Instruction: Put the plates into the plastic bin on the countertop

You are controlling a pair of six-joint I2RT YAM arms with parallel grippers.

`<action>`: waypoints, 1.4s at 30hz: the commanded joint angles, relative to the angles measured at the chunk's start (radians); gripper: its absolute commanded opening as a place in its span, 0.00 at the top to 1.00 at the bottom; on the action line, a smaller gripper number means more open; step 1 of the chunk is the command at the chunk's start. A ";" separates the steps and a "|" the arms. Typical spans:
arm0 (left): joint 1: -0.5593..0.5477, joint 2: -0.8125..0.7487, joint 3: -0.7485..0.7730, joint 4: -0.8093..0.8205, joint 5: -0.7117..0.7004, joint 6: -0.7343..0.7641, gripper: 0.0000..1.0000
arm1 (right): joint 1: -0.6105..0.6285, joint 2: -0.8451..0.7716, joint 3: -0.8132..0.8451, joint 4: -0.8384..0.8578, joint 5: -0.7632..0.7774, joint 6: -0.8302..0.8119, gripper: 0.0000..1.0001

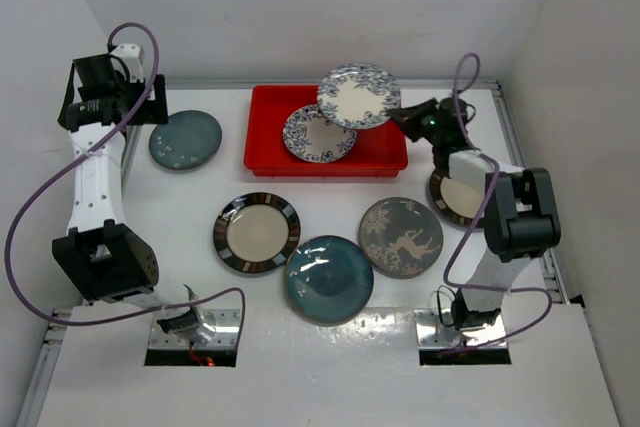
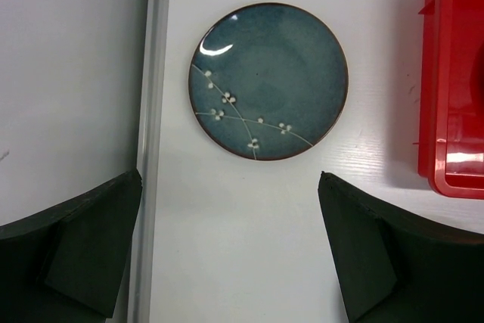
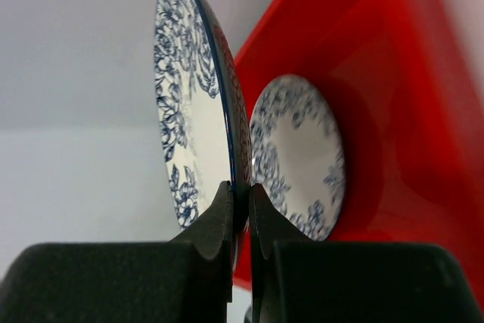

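My right gripper point(image 1: 403, 115) is shut on the rim of a blue-and-white floral plate point(image 1: 358, 95) and holds it in the air over the red plastic bin point(image 1: 268, 137). In the right wrist view the gripper point(image 3: 242, 194) pinches the held plate point(image 3: 189, 111). A second floral plate point(image 1: 315, 135) lies in the bin, also in the right wrist view point(image 3: 299, 153). My left gripper point(image 1: 140, 107) is open and empty beside a teal plate point(image 1: 185, 139), which the left wrist view point(image 2: 268, 81) shows ahead of the gripper point(image 2: 231, 247).
On the white countertop point(image 1: 190, 202) lie a striped-rim plate point(image 1: 256, 232), a second teal plate point(image 1: 329, 278), a grey deer plate point(image 1: 401, 236) and another striped-rim plate point(image 1: 455, 197) partly under my right arm. Metal rails and white panels wall the edges.
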 commanded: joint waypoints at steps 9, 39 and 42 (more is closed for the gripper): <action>0.049 -0.008 -0.029 0.015 0.038 0.000 0.00 | 0.225 0.171 0.260 0.065 -0.019 -0.017 1.00; 0.106 0.128 -0.037 0.038 0.149 0.019 0.00 | 0.252 0.435 0.567 -0.495 0.050 -0.306 0.49; 0.117 0.182 -0.037 0.115 0.159 -0.018 0.00 | 0.250 0.444 0.625 -0.596 0.064 -0.379 0.43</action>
